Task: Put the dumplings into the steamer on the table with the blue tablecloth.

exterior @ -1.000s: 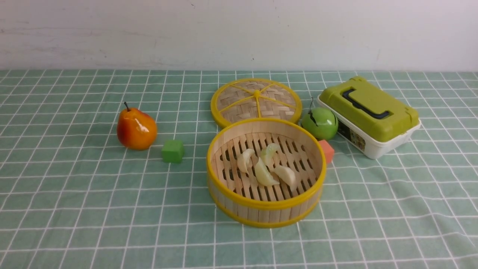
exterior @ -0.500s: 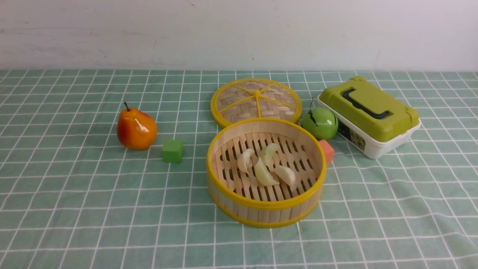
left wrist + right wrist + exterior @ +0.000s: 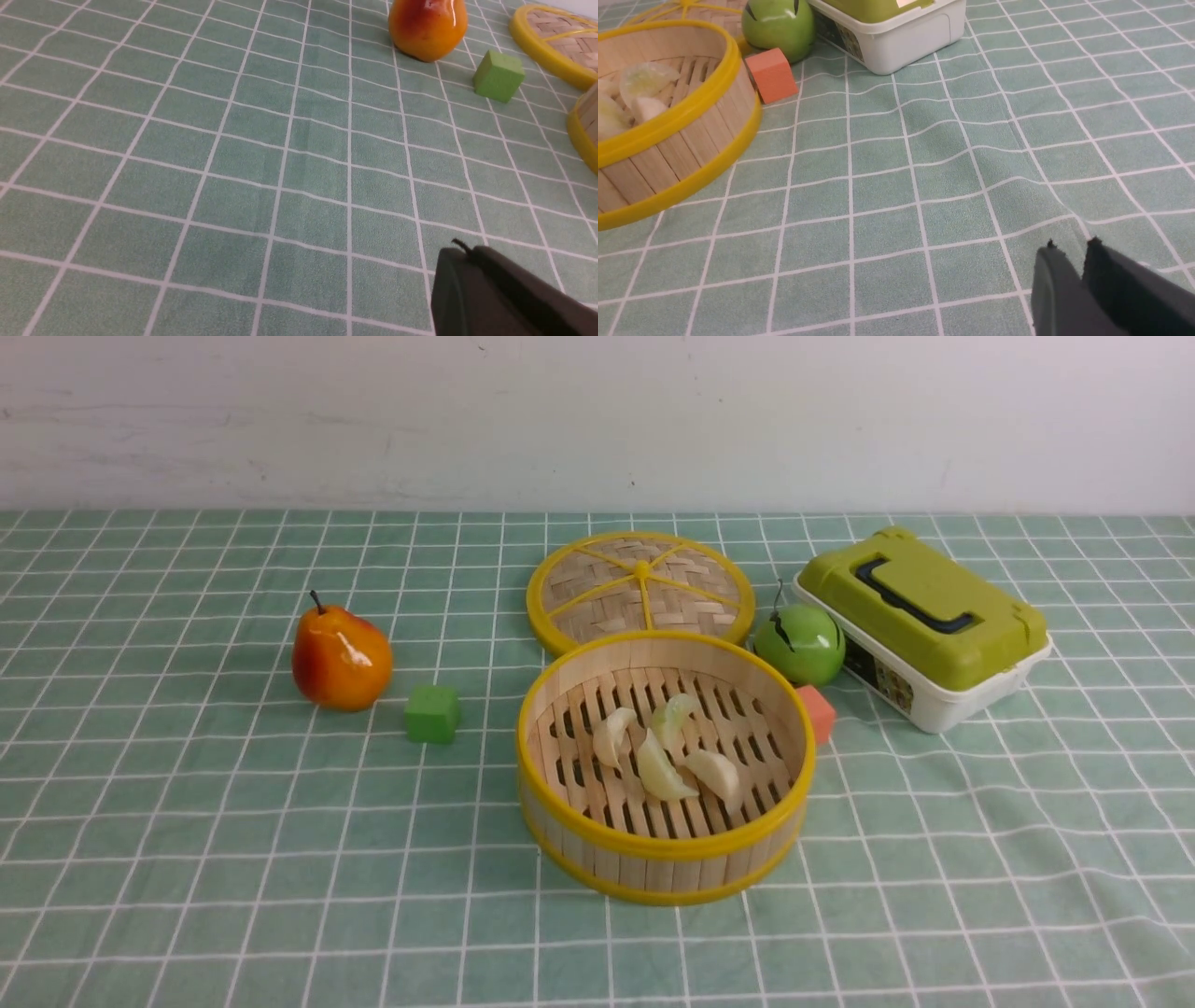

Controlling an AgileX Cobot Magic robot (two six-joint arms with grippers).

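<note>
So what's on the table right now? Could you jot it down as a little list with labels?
dumplings: four, lying together on the slatted floor of the steamer
lid: flat on the cloth behind the steamer
pear: upright, left of the steamer
green cube: between pear and steamer
green apple: beside the lunch box
orange cube: against the steamer's right side
left gripper: shut, empty, over bare cloth
right gripper: jaws slightly apart, empty
tablecloth: teal grid, wrinkled on the right
</note>
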